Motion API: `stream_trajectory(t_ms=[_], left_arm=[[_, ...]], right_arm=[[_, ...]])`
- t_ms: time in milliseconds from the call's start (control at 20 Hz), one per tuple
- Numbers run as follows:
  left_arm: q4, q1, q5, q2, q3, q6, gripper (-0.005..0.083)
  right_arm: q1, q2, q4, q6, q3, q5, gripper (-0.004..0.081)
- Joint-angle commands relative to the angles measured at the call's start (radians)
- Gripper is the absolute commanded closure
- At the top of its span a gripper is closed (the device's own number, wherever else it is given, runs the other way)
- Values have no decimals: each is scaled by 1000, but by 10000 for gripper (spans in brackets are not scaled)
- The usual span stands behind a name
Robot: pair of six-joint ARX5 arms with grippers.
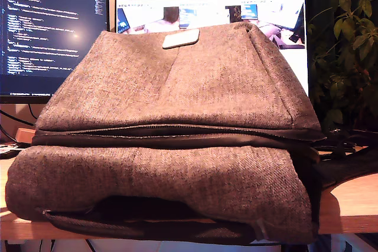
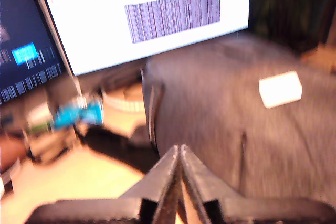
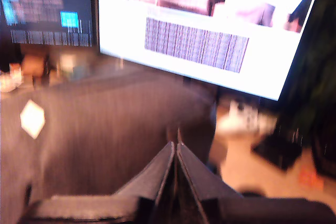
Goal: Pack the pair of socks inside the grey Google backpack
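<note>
The grey backpack (image 1: 171,146) lies flat on the desk (image 1: 354,205) while my first gripper (image 2: 180,153) and my second gripper (image 3: 175,148) hover above it, both pinched closed and empty.

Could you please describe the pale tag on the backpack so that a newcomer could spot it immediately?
Start at the big grey backpack filling the desk before two monitors. Look near its far upper edge in the exterior view: the pale tag is a small rounded rectangle, the only light patch on the dark woven fabric.
</note>
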Motion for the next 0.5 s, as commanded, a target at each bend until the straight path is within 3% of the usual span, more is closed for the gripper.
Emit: stream_trajectory(t_ms=[0,450], left_arm=[[-23,2,0,4,-6,3,795],[-188,2,0,4,-6,3,795]], right_arm=[[-1,10,-32,7,-5,0,782],[-1,19,-239,7,-5,-1,782]])
